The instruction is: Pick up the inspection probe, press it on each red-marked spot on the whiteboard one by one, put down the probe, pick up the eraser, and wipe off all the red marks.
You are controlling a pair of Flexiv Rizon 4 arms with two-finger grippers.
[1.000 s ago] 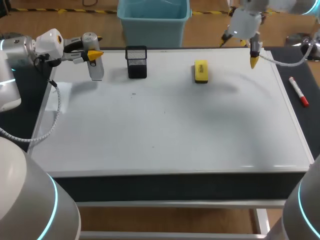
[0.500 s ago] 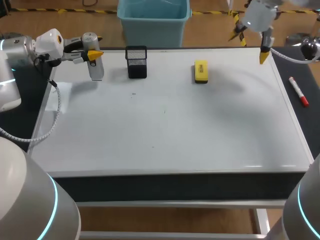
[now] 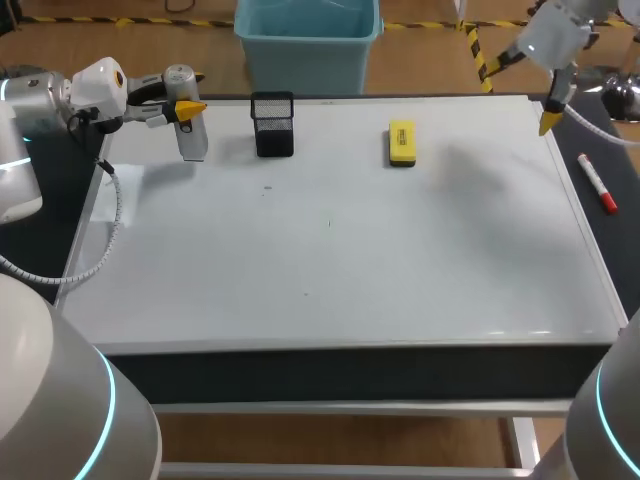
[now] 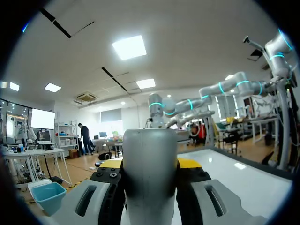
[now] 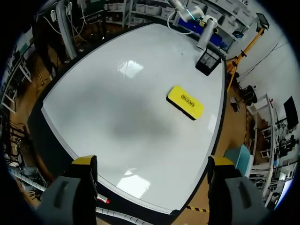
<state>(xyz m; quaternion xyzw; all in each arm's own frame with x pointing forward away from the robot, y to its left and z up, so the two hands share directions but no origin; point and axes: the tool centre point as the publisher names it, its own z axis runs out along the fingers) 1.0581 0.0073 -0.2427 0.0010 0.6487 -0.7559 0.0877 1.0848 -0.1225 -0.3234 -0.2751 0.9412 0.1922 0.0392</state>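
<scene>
A: Right gripper (image 5: 152,163) had swung outward, hadn't it?

B: Yes. A second earlier it hung over the far right part of the whiteboard (image 3: 330,250); by this moment it was out at the board's 2 o'clock corner, right at the edge. Nothing else had shifted. The left gripper (image 3: 186,105) had stayed at 10 o'clock.

A: How were the fingers?

B: The right pair stood wide apart, with nothing between them. The left pair were clamped on the inspection probe (image 3: 193,140), one on each side of its grey barrel, which pointed down at the board. I couldn't tell whether its end touched the surface.

A: And the eraser?

B: The yellow eraser (image 3: 401,143) lay flat on the board at 1 o'clock, well apart from both grippers. A black mesh holder (image 3: 273,125) stood at 11 o'clock, near the probe. A red marker (image 3: 597,184) lay off the board at 3 o'clock.
</scene>
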